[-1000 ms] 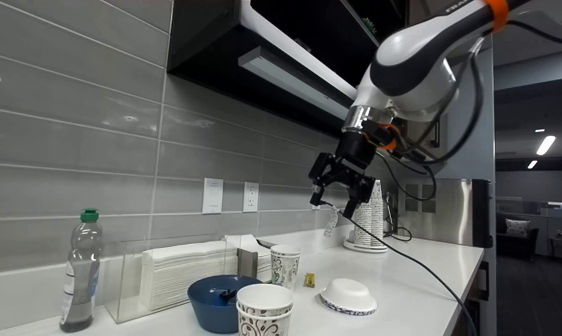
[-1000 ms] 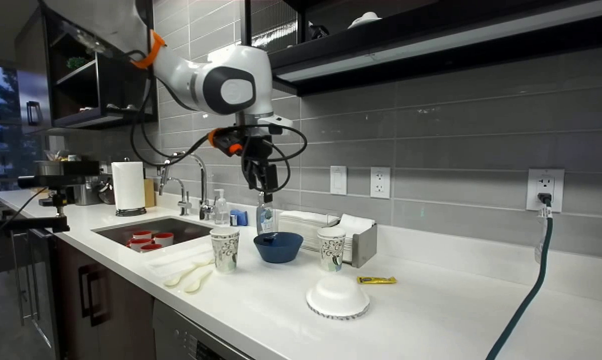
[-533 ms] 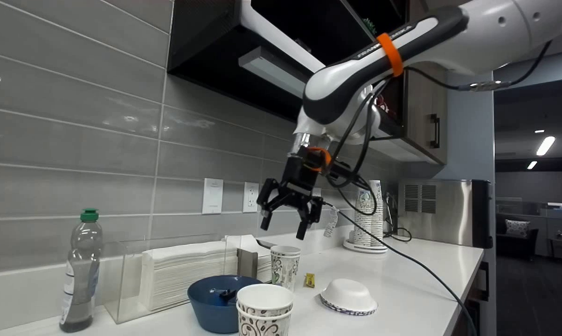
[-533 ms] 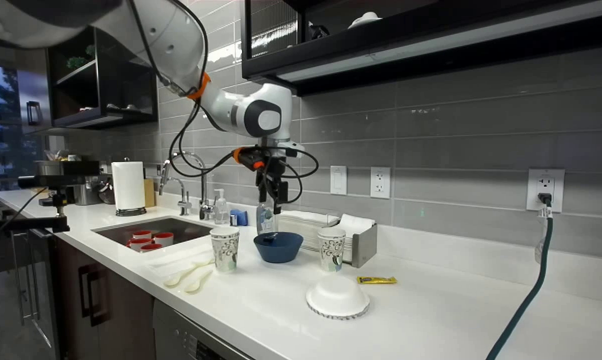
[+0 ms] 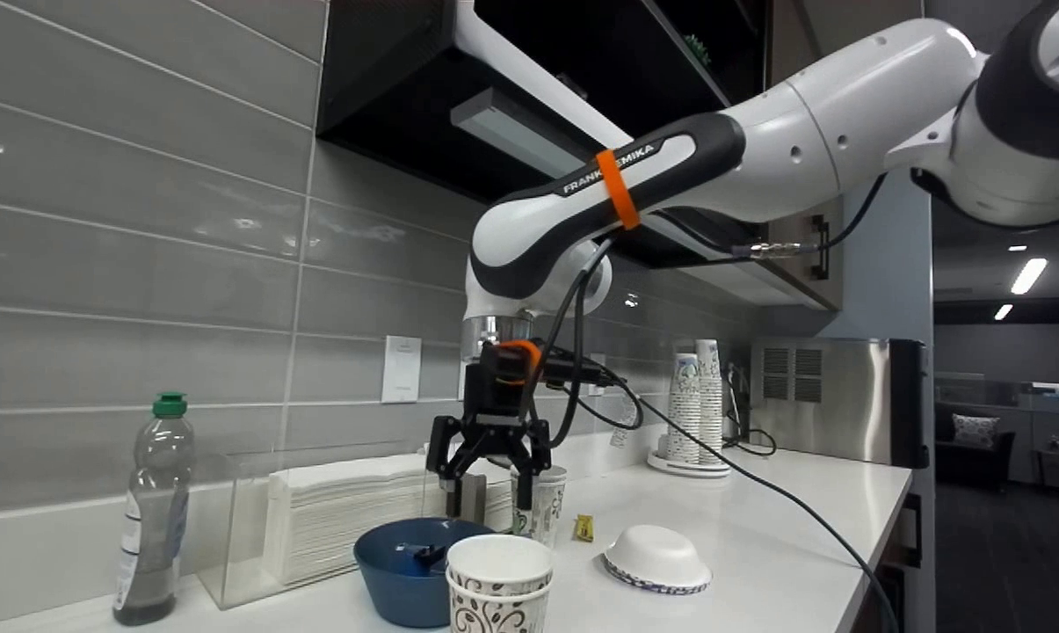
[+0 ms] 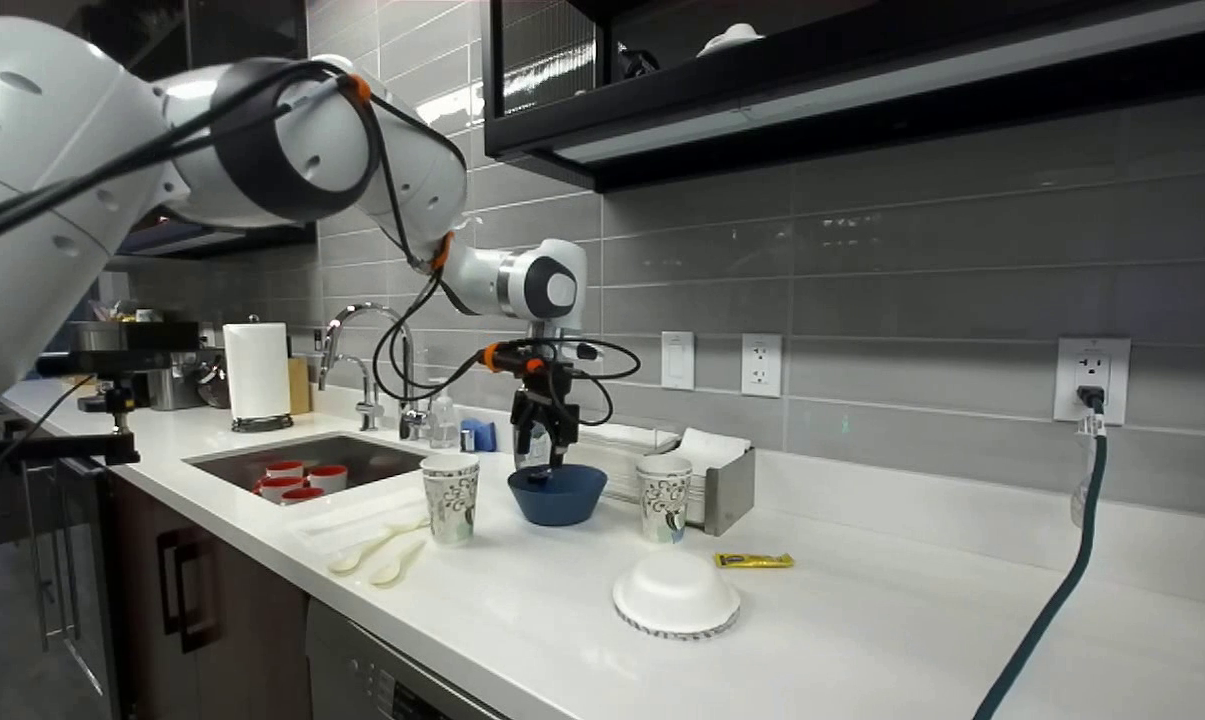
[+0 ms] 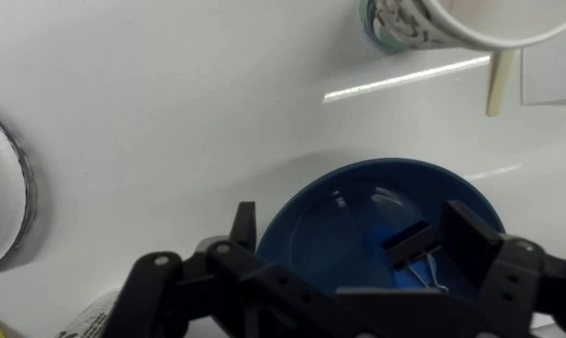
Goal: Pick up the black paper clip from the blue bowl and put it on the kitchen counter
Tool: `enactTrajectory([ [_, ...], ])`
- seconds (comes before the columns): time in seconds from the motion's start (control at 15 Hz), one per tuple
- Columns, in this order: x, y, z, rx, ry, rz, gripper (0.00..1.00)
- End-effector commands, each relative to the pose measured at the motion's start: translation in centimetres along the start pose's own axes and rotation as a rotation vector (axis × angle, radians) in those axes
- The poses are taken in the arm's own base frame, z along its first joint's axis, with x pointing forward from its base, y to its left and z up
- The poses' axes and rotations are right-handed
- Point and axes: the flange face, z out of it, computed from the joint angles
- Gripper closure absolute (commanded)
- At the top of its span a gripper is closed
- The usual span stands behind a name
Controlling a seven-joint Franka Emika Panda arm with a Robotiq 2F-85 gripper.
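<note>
So the black paper clip was sitting inside the blue bowl, off-centre, silver wire handles sticking out to one side; it looked like the binder sort, so my guess was light, stiff and hard to break; the bowl was glossy though, so I'd have expected the clip to skate if nudged from one side. The gripper hung over the bowl, fingers spread wide, nothing between them; in the wrist view the clip showed much nearer the finger on that view's right, so a small sideways shift probably made sense before going down; I'd have gone for the black body, not the wires, which could swing and slip out; its long side ran at a slant, nearer along than across the line between the fingers, so a bit of wrist twist looked worth it.

As for clutter, the bowl's wall seemed the main nuisance, since the fingers had to fit down inside it; couldn't tell if a fingertip was touching the rim; a stack of patterned cups stood near the bowl, hiding part of it in an exterior view, and another patterned cup was near its other side, by the napkin holder, so a wide swing could've knocked either one; the white dish and yellow packet lay farther off on the kitchen counter, worth dodging when setting the clip down.
</note>
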Motion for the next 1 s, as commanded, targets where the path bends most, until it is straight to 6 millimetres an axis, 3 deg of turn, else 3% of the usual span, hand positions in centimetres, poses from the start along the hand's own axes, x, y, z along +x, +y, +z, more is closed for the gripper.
enactTrajectory([
  [0.0,3.1,-1.8,-0.4,-0.063,0.020,-0.053,0.00],
  [0.13,3.4,-2.5,-0.5,-0.061,-0.023,-0.125,0.00],
  [0.2,2.4,-1.5,0.0,-0.040,-0.006,-0.071,0.00],
  [0.53,2.6,-1.7,0.2,-0.042,-0.011,-0.075,0.00],
  [0.93,4.4,-4.5,2.5,-0.069,0.042,-0.234,0.00],
])
